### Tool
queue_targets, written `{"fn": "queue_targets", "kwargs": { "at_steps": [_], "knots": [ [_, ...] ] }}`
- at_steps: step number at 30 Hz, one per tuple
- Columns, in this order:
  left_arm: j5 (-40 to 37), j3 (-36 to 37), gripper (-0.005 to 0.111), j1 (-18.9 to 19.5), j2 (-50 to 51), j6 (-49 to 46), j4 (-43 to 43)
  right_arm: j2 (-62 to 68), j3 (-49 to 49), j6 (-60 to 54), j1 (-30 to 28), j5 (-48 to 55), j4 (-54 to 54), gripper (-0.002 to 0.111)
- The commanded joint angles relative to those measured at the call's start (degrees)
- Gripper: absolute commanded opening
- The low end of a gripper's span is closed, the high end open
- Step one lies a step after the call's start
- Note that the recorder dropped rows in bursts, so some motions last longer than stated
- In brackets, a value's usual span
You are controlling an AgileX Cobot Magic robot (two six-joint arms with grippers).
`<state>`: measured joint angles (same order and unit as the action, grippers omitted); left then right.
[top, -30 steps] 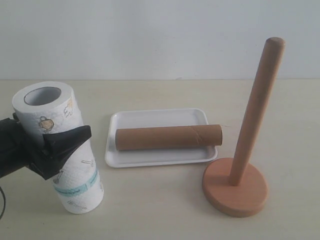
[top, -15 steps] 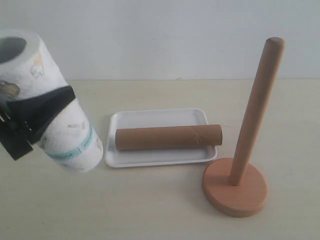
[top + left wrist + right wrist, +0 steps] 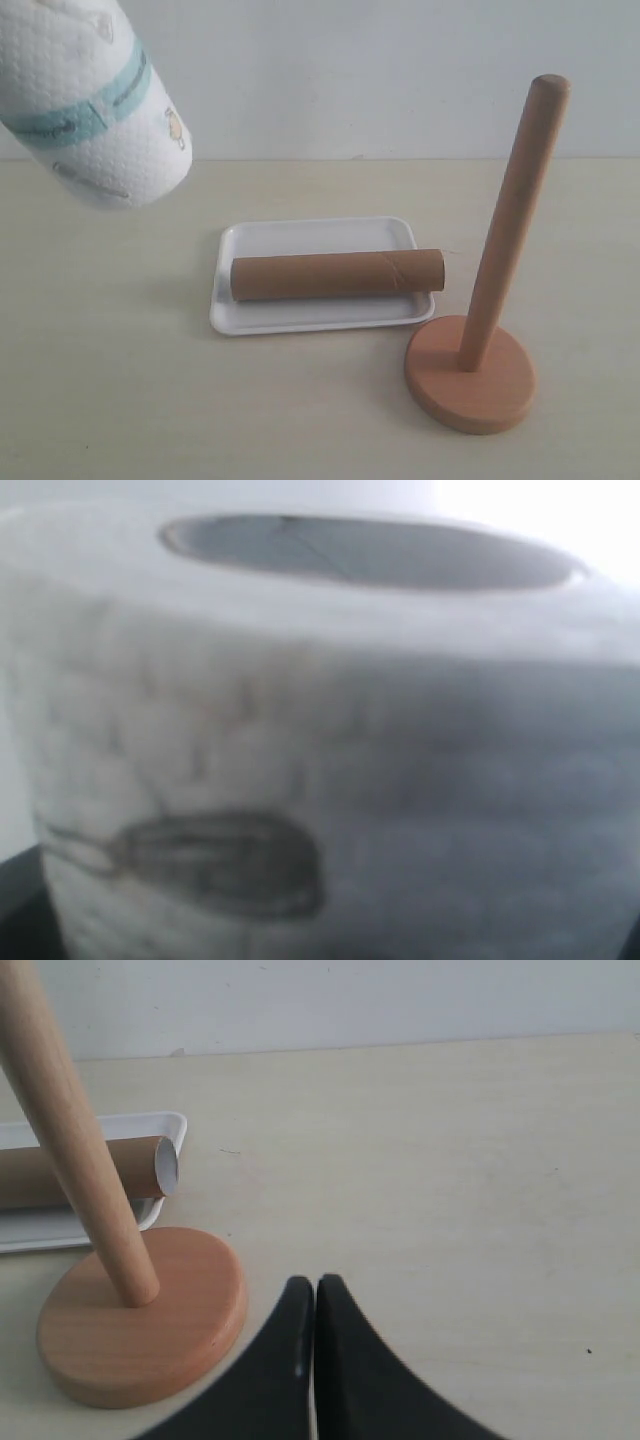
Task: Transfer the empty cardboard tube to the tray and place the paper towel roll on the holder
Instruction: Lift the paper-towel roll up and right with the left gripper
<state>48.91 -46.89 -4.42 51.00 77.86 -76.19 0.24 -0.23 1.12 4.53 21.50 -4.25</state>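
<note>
- Exterior view: paper towel roll (image 3: 95,110) aloft above desk's left edge, tilted, clenched by left fingers (image 3: 12,920); likely for clearance before threading.
- Holder (image 3: 490,300) upright near front-right corner, bare.
- Tray (image 3: 300,235) mid-desk, cradling empty cardboard tube (image 3: 335,275).
- Right gripper (image 3: 315,1360) pinched shut, empty, beside Holder.

The cardboard tube (image 3: 335,276) lies in the tray (image 3: 320,235), left of the holder (image 3: 470,385).

The paper towel roll (image 3: 95,110) has left the surface (image 3: 120,380). A second ago it stood upright on it, left of the tray (image 3: 320,228). Half a second ago it hung tilted just left of the tray. Now it is well above and left of the tray, its upper end cut off by the exterior view's top edge.
</note>
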Motion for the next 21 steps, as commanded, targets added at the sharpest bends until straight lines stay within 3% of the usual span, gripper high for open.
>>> {"fn": "queue_targets", "kwargs": {
  "at_steps": [1,6,15,21],
  "knots": [
    [1.87,-5.57,0.004,-0.26,1.91,8.03,-0.44,-0.24,0.23,0.08,0.11,-0.4,0.4,0.0],
    [1.42,-11.33,0.004,-4.72,4.62,12.98,-4.99,-0.24,0.23,0.08,0.11,-0.4,0.4,0.0],
    [-14.32,-16.91,0.004,-21.76,11.19,11.18,-5.92,-0.24,0.23,0.08,0.11,-0.4,0.4,0.0],
    [-16.46,-23.64,0.004,-29.62,18.68,11.71,-5.92,-0.24,0.23,0.08,0.11,-0.4,0.4,0.0]
  ]
}}
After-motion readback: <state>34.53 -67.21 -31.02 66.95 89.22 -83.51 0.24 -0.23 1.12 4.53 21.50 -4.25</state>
